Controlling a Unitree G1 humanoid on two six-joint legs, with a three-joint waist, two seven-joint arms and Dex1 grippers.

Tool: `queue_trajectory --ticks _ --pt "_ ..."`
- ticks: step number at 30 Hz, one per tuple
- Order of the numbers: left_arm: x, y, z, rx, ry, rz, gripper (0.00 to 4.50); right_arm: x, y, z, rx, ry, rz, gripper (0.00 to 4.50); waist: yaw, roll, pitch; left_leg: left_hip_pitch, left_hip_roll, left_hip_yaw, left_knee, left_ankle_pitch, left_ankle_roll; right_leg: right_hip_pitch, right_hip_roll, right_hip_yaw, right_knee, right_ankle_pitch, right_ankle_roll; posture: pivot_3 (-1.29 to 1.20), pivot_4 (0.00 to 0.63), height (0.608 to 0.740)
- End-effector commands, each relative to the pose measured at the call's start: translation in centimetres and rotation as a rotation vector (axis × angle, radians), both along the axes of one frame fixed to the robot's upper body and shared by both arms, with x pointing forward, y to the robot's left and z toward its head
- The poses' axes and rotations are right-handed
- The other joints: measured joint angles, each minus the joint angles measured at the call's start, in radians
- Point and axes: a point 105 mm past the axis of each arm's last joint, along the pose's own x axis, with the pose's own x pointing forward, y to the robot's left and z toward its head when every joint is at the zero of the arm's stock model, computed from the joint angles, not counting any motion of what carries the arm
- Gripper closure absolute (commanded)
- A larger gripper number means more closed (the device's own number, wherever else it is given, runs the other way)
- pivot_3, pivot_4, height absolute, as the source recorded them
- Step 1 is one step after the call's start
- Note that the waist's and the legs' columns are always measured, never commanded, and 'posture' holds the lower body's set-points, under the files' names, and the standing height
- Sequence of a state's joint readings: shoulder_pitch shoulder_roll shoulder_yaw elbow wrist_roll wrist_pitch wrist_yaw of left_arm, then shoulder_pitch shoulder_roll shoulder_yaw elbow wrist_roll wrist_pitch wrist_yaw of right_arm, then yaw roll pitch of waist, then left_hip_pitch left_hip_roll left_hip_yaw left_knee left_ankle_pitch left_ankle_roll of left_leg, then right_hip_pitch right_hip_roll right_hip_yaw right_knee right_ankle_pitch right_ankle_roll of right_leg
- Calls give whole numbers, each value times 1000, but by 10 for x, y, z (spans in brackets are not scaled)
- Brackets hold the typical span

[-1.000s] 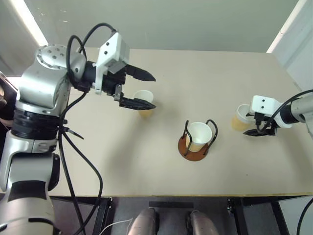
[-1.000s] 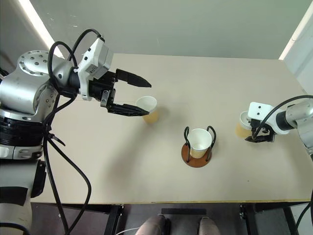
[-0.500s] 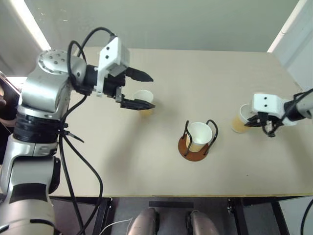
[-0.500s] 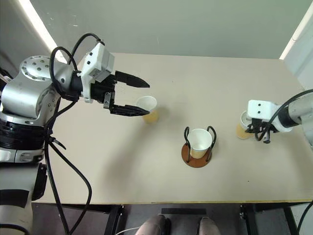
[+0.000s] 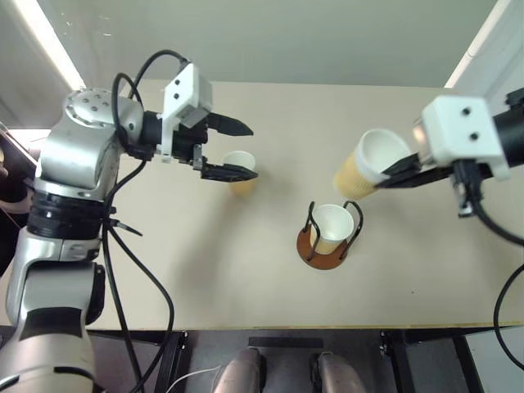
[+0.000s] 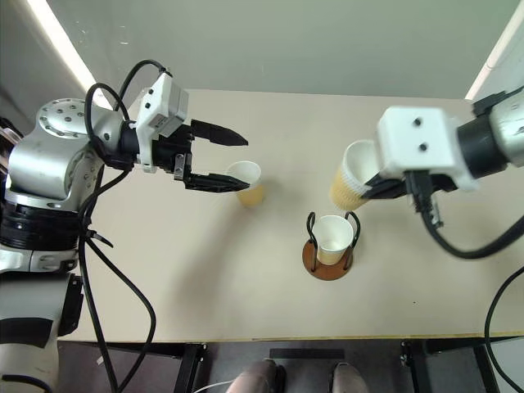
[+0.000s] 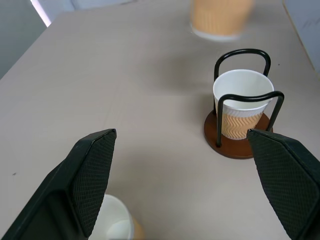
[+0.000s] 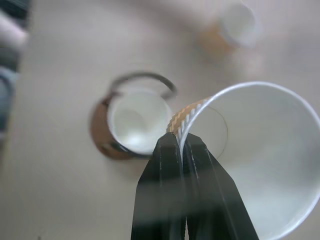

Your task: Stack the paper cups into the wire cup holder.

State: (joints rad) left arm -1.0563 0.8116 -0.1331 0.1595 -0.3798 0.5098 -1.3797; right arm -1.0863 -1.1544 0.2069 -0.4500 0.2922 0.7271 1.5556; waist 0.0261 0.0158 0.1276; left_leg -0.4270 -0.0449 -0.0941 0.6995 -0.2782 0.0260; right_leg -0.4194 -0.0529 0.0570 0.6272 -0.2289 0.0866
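Note:
One paper cup point(image 5: 333, 223) stands in the wire cup holder point(image 5: 309, 246) at the middle of the table. A second paper cup point(image 5: 364, 168) hangs tilted in the air just above and behind the holder. My right gripper point(image 8: 181, 141) is shut on its rim, one finger inside and one outside. A third paper cup point(image 5: 241, 170) stands on the table to the left. My left gripper point(image 5: 244, 149) hovers open over it, its lower finger crossing the rim. In the left wrist view this cup point(image 7: 116, 226) sits low beside one finger, with the holder point(image 7: 235, 147) farther off.
The beige table point(image 5: 246, 270) is bare between the left cup and the holder. Its front edge runs close below the holder. A white wall panel meets the table's far right corner.
My right gripper shut on the right-hand cup's rim, lifted it off the table and carried it left to above the holder. The left arm has stayed put.

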Motion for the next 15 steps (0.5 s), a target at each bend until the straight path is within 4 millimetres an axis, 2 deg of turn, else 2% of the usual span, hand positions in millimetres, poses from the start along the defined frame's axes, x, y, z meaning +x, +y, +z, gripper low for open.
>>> queue_trajectory --ticks 1,8,15 --pt "-2 -4 14 12 -67 -24 0 -2 11 4 -39 -34 67 4474 -1 0 0 0 0 0 0 0 0 0 0 0 0 0 0 0 150 740" --pt "-2 -4 12 19 -68 -29 0 4 14 -9 -89 -24 95 4474 -1 0 0 -1 0 0 0 0 0 -1 0 0 0 0 0 0 150 740" --pt "-2 -3 13 16 -69 -23 0 -1 11 -26 -140 29 123 4474 -1 0 0 -1 0 0 0 0 0 -1 0 0 0 0 0 0 150 740"
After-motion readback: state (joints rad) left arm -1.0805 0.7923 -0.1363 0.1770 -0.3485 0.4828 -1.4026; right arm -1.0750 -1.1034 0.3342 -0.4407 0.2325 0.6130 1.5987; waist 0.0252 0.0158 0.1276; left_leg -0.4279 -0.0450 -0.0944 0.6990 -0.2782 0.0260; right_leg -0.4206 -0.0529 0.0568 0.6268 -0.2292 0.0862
